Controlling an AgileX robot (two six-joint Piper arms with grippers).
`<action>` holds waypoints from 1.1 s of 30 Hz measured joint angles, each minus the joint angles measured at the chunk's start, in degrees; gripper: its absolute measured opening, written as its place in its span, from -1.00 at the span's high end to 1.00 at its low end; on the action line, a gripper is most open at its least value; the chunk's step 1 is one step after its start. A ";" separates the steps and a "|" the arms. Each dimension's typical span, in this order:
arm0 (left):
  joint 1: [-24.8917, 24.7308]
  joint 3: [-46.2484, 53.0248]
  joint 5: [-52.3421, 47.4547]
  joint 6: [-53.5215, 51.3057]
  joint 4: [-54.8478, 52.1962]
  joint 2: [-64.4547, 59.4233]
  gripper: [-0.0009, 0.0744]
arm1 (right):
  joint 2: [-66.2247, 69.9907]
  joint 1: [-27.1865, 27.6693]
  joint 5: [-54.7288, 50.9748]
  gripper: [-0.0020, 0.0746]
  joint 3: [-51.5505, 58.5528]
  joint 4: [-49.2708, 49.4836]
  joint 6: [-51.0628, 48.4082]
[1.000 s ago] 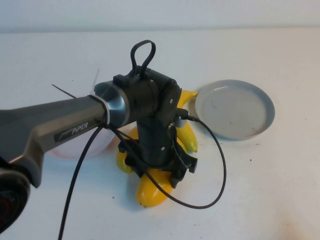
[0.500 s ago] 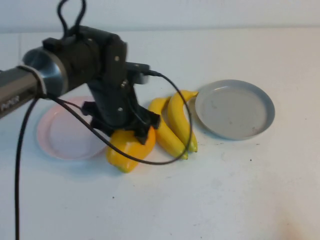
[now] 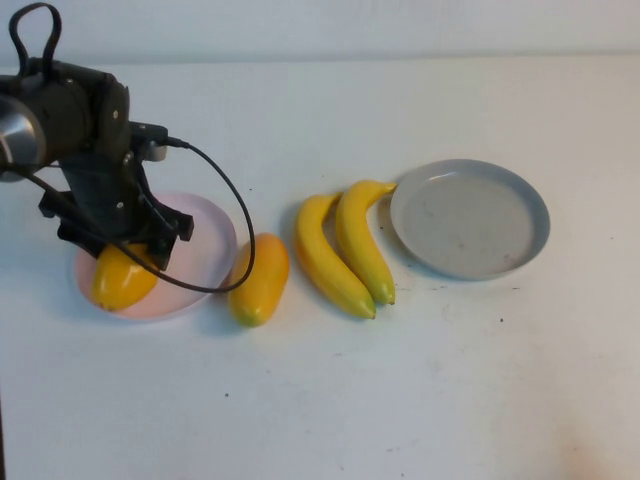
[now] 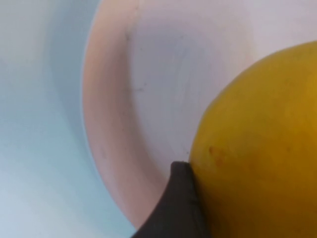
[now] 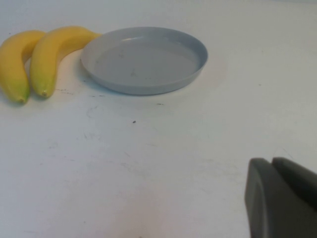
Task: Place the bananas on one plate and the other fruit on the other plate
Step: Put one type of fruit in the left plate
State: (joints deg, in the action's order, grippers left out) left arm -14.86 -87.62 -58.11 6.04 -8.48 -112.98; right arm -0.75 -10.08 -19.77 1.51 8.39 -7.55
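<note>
My left gripper (image 3: 122,255) is shut on one plump orange-yellow fruit (image 3: 118,281) and holds it over the front left part of the pale pink plate (image 3: 207,232). In the left wrist view the fruit (image 4: 257,144) fills the lower right of the frame beside one dark finger (image 4: 179,206), with the pink plate (image 4: 133,89) below. The second orange-yellow fruit (image 3: 259,279) lies on the table just right of the pink plate. Two bananas (image 3: 343,252) lie side by side next to the empty grey-blue plate (image 3: 470,218). My right gripper (image 5: 271,161) is shut and empty, off to the side of the grey-blue plate (image 5: 143,59) and the bananas (image 5: 34,57).
A black cable (image 3: 235,215) loops from the left wrist over the pink plate's right side. The white table (image 3: 420,400) is bare at the front and right.
My left arm has swung left from the middle of the table, carrying one orange-yellow fruit from beside the bananas to over the pink plate. The other fruit and both bananas are uncovered now.
</note>
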 joint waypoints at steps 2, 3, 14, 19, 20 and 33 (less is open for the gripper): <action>0.00 0.00 0.55 -0.23 0.00 0.00 -0.54 | 0.00 0.00 0.00 0.99 0.00 0.00 0.00; 0.00 0.00 0.70 -0.23 0.00 0.00 -0.59 | 0.00 0.00 0.00 0.99 0.00 0.00 0.00; -0.83 -0.73 -0.56 2.14 -0.27 2.23 -0.80 | 0.00 0.00 0.00 0.99 0.00 0.00 0.00; -7.02 -4.96 -1.50 6.60 -0.25 4.79 -0.80 | 0.00 0.00 0.00 0.99 0.00 0.00 0.00; -8.84 -6.04 -1.50 7.04 0.17 4.79 -0.80 | 0.00 0.00 0.00 0.99 0.00 0.00 0.00; -16.89 -10.99 -6.44 10.33 7.89 -1.80 -0.80 | 0.00 0.00 0.00 0.99 0.00 0.00 0.00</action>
State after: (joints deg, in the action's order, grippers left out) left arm -31.74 -98.61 -64.56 16.38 -0.59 -114.78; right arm -0.75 -10.08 -19.77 1.51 8.39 -7.55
